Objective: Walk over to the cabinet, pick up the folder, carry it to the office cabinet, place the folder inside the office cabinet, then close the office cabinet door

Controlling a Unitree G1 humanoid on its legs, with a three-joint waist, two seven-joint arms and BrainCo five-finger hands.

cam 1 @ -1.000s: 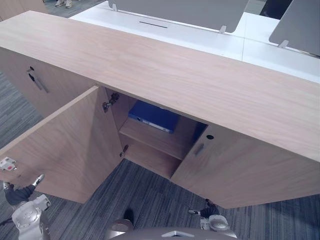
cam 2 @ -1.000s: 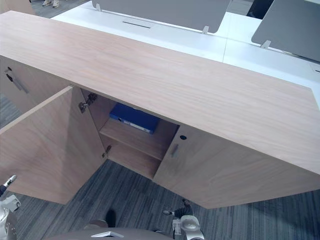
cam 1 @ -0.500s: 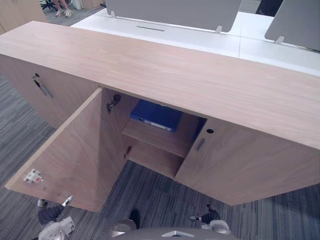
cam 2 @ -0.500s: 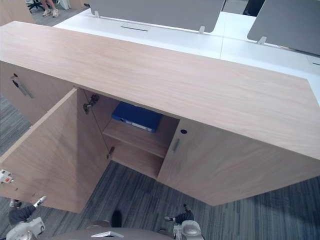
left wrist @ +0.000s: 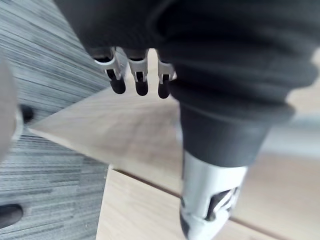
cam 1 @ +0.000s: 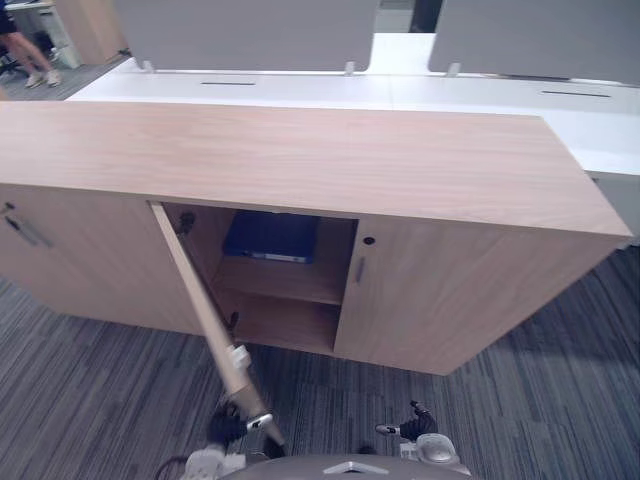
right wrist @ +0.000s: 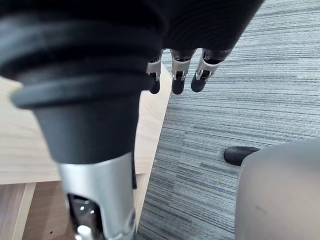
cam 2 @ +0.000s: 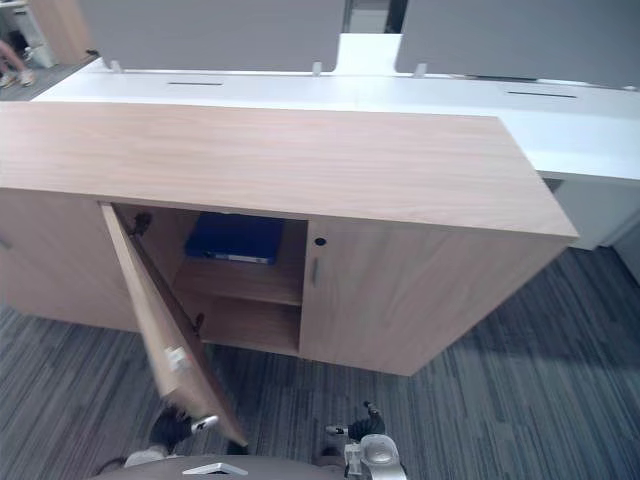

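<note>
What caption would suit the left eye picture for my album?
Blue folder on the cabinet's upper shelf, door open, left hand beside the door's outer edge.

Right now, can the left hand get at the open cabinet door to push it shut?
Probably yes: the left hand sits beside the free edge of the door, on its outer side, with nothing between them.

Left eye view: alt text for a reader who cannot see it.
A wooden office cabinet has one door standing wide open, with a blue folder lying flat on its upper shelf. The left hand is low beside the door's free edge.
</note>
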